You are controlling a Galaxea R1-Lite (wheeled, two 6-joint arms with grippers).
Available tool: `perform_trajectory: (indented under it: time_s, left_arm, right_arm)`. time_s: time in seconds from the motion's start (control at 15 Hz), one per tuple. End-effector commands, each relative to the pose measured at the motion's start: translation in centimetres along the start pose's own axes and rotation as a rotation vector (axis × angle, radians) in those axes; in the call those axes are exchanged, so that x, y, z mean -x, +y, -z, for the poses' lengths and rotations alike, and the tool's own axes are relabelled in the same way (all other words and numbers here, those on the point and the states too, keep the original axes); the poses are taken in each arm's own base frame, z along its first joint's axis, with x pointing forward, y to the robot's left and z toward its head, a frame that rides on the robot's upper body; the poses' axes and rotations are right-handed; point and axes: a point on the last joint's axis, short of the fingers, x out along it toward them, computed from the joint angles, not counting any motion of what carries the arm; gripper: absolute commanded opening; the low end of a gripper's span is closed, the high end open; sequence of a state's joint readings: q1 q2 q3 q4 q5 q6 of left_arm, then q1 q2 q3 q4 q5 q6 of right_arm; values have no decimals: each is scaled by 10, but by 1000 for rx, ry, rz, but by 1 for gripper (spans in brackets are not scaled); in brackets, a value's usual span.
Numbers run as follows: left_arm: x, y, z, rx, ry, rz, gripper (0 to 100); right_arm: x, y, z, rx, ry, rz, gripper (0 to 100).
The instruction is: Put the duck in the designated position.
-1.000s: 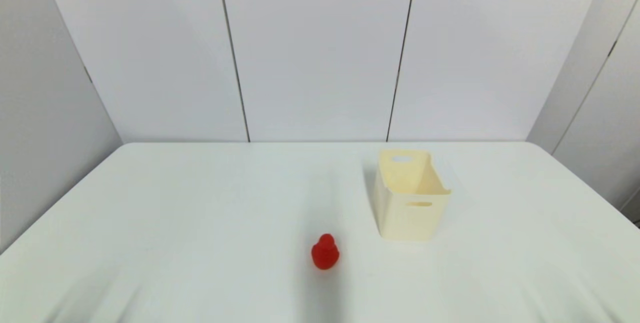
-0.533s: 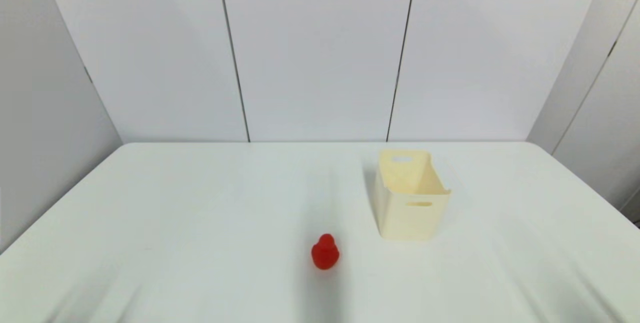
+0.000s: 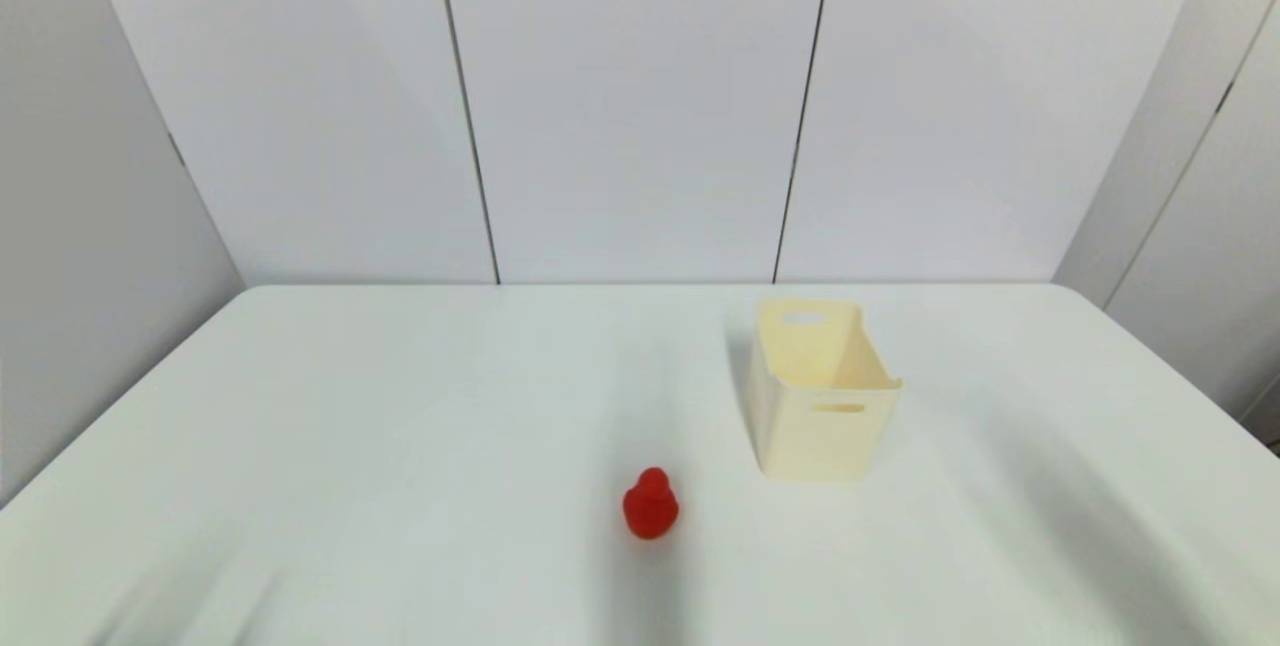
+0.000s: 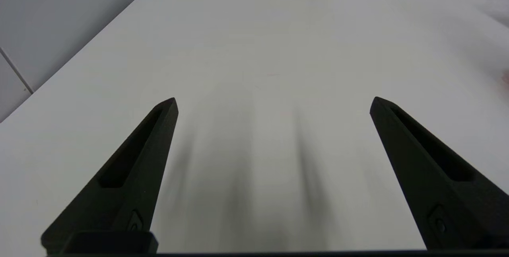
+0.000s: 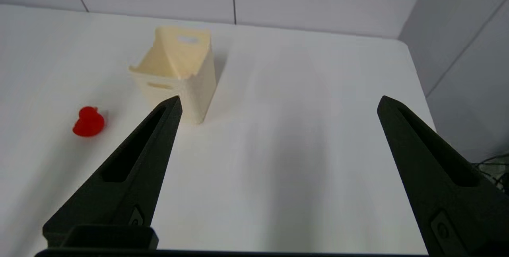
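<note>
Both grippers are spread wide and hold nothing; the duck stands on the table near the cream bin. The right gripper should descend over it, then close gently

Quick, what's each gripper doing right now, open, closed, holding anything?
Left gripper: open, empty, above bare table.
Right gripper: open, empty, short of the duck.
</note>
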State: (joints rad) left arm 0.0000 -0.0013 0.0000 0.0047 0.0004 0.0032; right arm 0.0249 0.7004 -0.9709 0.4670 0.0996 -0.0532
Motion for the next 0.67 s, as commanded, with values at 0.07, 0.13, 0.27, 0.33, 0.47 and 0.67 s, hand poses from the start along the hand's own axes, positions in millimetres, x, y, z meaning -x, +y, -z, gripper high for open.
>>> perform_trajectory:
  time_s: [0.07, 0.13, 0.27, 0.33, 0.47, 0.67]
  left_arm:
    - [0, 0, 0, 0, 1, 0, 100]
    - [0, 0, 0, 0, 1, 0, 100]
    - [0, 0, 0, 0, 1, 0, 100]
    - [0, 0, 0, 0, 1, 0, 100]
    - [0, 0, 0, 0, 1, 0, 100]
    - [0, 0, 0, 0, 1, 0, 100]
  right_arm:
    - [-68, 4, -24, 39, 157, -145, 100]
    - [-78, 9, -26, 52, 184, -193, 100]
    - [-97, 22, -29, 70, 225, -278, 100]
    - [-105, 28, -28, 84, 248, -311, 100]
    - [-117, 39, -25, 105, 284, -377, 100]
    - [-126, 64, -25, 160, 309, -502, 100]
